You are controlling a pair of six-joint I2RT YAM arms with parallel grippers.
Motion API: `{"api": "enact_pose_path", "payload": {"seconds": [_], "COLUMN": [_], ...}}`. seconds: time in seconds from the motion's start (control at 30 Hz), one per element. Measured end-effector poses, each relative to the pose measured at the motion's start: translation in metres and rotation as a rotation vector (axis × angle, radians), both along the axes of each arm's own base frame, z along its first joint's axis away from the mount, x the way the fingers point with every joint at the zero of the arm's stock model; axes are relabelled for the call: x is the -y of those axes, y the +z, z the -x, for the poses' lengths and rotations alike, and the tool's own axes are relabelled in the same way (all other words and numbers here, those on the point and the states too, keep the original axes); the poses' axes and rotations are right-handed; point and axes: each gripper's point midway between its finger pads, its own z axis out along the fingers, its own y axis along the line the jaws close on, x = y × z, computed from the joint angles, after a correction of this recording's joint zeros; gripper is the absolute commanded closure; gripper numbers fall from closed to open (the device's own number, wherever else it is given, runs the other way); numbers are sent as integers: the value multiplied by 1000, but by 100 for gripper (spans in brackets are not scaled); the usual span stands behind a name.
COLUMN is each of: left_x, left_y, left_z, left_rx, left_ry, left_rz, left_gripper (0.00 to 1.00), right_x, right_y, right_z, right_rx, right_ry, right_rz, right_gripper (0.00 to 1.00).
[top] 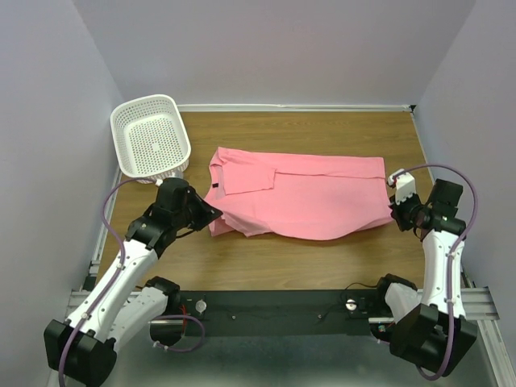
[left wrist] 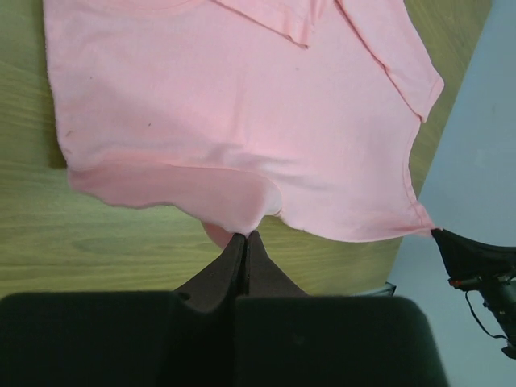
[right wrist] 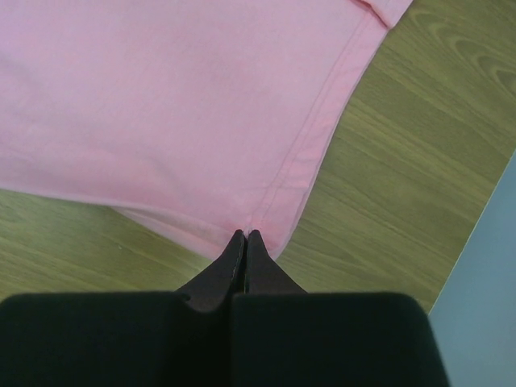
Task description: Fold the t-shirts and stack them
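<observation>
Left wrist, nearest the lens: left tool [left wrist: 244,242] — jaws pressed together with no gap. The tips sit at the near edge of the t-shirt [left wrist: 242,105], where a lip of pink cloth curls up. I judge it pinched on that edge.
Left wrist, beyond: the cloth lies mostly flat on the tabletop [left wrist: 48,258].
Right wrist, nearest the lens: right tool [right wrist: 244,239] — jaws also closed, tips on the stitched hem corner. I judge it gripping there.
Right wrist, only here: the hem seam and its doubled thickness.
Top external, placement: the t-shirt is spread sideways mid-tabletop, collar end left and hem right, with one sleeve folded over the body and one tool at each near corner. The basket [top: 121,133] is at far left, apart from the cloth.
Top external, only here: the whole outline. Jaw state is unreadable.
Handling: light, limp and without stiffness, so it will likely sag between the grips and drag on the wood. Hold it at hems and corners and lift both ends together.
</observation>
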Motion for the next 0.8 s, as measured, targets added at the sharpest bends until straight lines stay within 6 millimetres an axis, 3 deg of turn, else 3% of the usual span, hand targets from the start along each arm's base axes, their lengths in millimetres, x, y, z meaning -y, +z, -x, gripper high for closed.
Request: {"api": "enact_pose_path", "payload": {"seconds": [0.27,0.57,0.8], "left_x": [1,-8,-5], "left_y": [1,10,6], "left_z": [-13,-30,-38], "left_rx": [32,89,87], "left_ry": [-28,-11,-25], "left_rz": [16,46,68], "left_gripper": [100,100,100], "right_x": [1,9,12], "right_y": [-10,-17,-25], "right_z": [5,0,-4], "right_rx": [-22,-42,-63], "right_ry": [-15,-51,-64], "right_rz": [1,2,-10], "right_gripper": [99,99,99]}}
